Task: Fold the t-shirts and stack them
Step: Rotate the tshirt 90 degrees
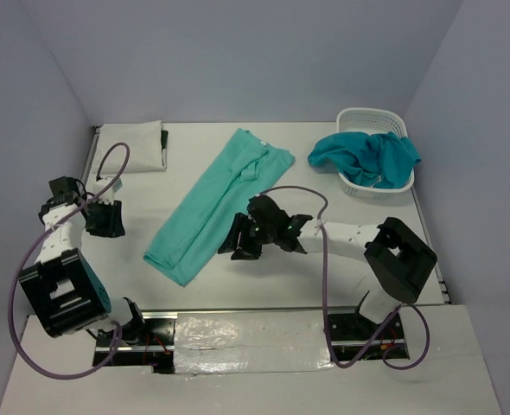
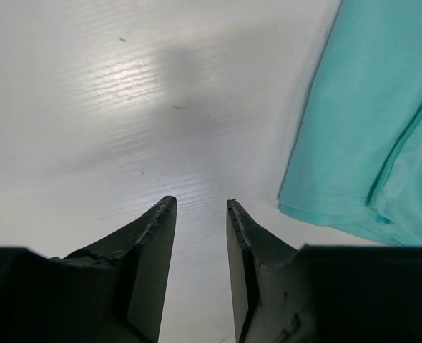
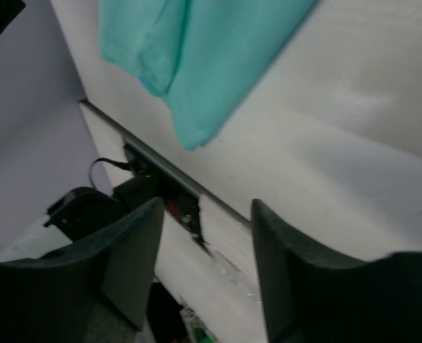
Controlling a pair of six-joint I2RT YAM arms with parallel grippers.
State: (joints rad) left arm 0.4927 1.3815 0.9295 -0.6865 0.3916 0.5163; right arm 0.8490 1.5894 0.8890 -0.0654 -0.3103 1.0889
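left gripper (image 2: 200,204) hangs over the bare table (image 1: 272,285), a little to the left of the pale mint t-shirt (image 1: 216,203). its two fingers stand apart and nothing is between them. right gripper (image 3: 204,207) is also open and holds nothing; it hangs just beside the right edge of the same t-shirt, near the lower end. this t-shirt lies in the middle of the table as a long strip, folded lengthwise, running from near left to far right. further back, in the far left corner, a white t-shirt (image 1: 132,145) lies folded flat. at the far right, the teal t-shirt (image 1: 367,156) lies crumpled over the rim of the white basket (image 1: 372,115).
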